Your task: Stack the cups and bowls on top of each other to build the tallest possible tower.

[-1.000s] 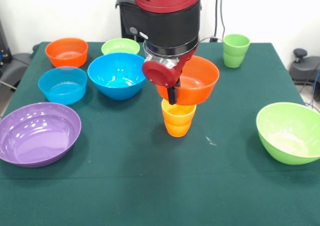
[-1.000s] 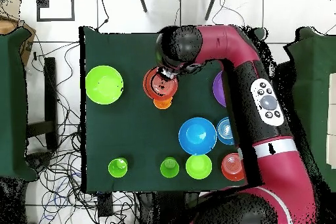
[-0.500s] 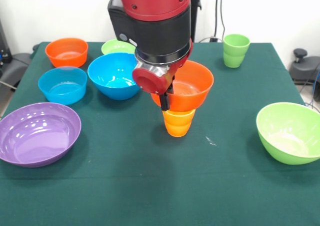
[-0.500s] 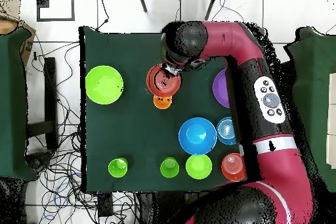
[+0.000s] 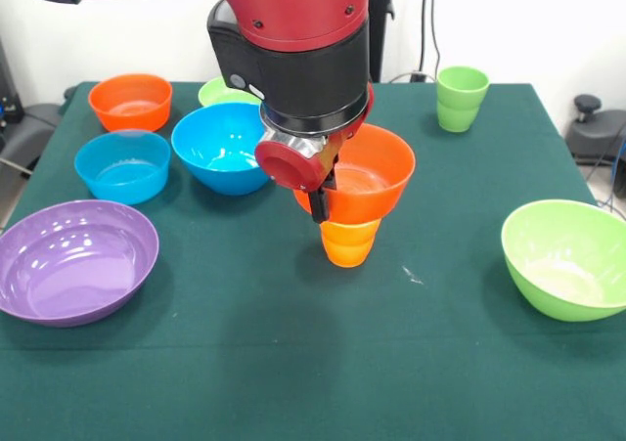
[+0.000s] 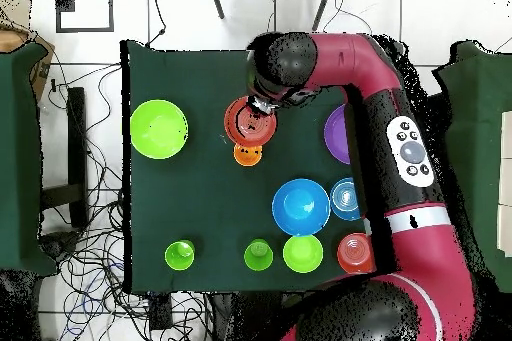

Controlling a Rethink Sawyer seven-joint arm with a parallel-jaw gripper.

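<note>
My gripper (image 5: 322, 198) is shut on the near rim of a large orange bowl (image 5: 370, 172), one black finger showing outside the rim. The bowl is slightly tilted, and its base meets the mouth of an upright orange cup (image 5: 350, 243) at the table's middle. Whether it rests on the cup I cannot tell. From above, the orange bowl (image 6: 250, 123) covers only an edge of the orange cup (image 6: 246, 155), with the gripper (image 6: 259, 107) at its edge. A green cup (image 5: 461, 97) stands far right.
On the left are a blue bowl (image 5: 227, 146), a light blue bowl (image 5: 122, 165), a purple bowl (image 5: 73, 259), a small orange bowl (image 5: 130, 100) and a small lime bowl (image 5: 223, 91). A large lime bowl (image 5: 565, 258) sits at the right. The overhead view shows another green cup (image 6: 258, 255).
The arm carried the orange bowl a little left and down in the front view. The bowl now sits lower over the orange cup and hides more of its top.
</note>
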